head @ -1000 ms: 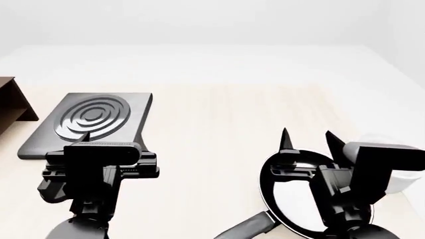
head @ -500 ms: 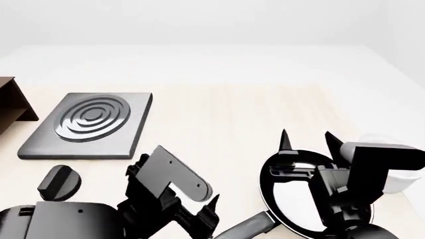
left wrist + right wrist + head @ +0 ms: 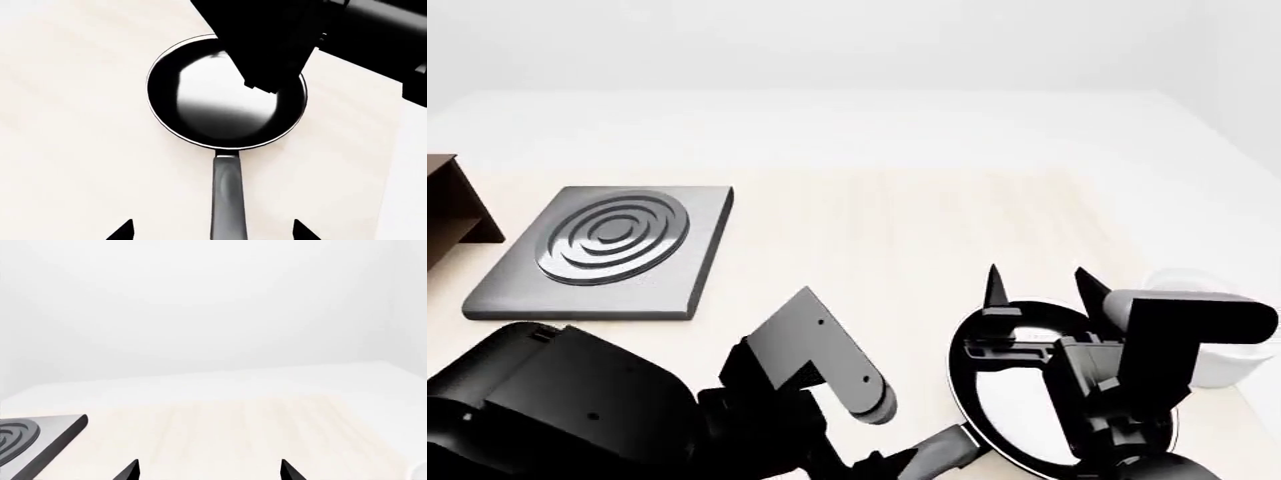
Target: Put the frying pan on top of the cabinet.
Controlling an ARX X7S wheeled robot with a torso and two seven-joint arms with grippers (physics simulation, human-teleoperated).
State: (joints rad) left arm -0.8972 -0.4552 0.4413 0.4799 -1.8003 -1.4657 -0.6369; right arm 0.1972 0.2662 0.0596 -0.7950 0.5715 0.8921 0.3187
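Left end effector spread astride frying pan handle; right end effector spread above rim.

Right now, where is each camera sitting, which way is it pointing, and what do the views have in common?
Head view: on the head, looking forward and down at the table, hotplate, cabinet; both arms and the right gripper show.
Left wrist view: above the frying pan, facing down its handle; left gripper tips and the right arm show.
Right wrist view: looks level across the table; only gripper tips show.
Shared: pan in head and left wrist views; hotplate in head and right wrist views.
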